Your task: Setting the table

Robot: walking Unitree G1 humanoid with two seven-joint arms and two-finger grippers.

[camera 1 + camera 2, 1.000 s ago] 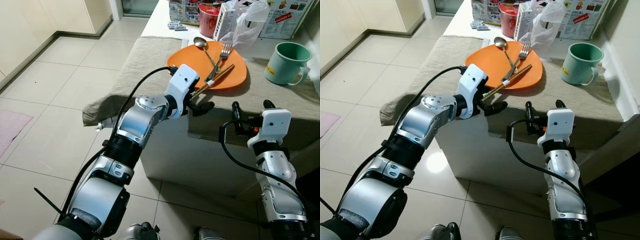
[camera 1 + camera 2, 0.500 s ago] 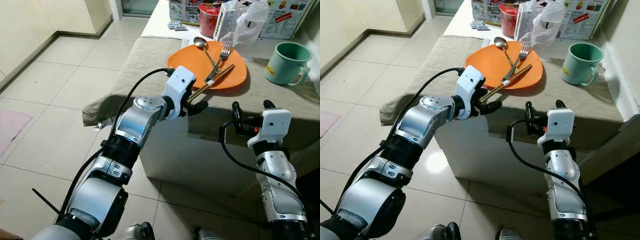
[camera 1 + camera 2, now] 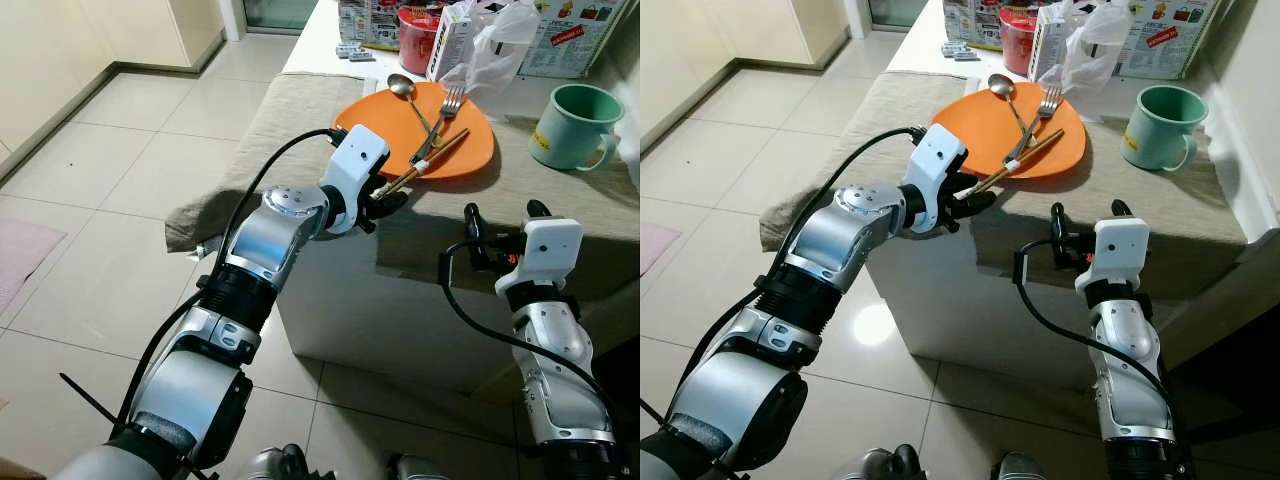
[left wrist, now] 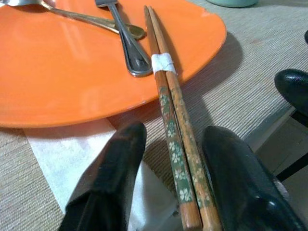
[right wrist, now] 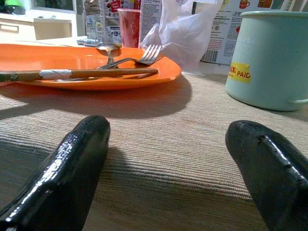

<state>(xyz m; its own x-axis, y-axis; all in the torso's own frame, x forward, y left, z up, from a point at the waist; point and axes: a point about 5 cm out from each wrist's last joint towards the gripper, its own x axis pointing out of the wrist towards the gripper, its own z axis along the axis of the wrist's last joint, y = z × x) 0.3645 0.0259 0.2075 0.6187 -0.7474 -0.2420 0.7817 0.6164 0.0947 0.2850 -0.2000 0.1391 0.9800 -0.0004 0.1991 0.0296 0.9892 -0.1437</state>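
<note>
Since a second ago, left gripper (image 4: 168,178) has barely moved beside the orange plate (image 3: 395,125), and its fingers (image 4: 118,159) now sit spread on either side of the handle end of the chopsticks (image 4: 175,159), not yet closed on them. Chopsticks are a taped pair, tips resting on the plate beside the fork (image 3: 447,103) and spoon (image 3: 405,90), handles jutting over the rim onto the beige runner (image 3: 290,120), above a white napkin (image 4: 62,159) tucked under the plate. Right gripper (image 5: 168,159) unchanged: low at the near table edge, fingers wide apart, holding nothing, green mug (image 3: 575,125) well beyond it. Risks, as judged: closing off-centre could roll the round sticks out of the grasp; lifting by the far handle end may let them pivot and drag the fork or spoon; a finger catching the napkin or plate rim could shift the plate toward the edge.
</note>
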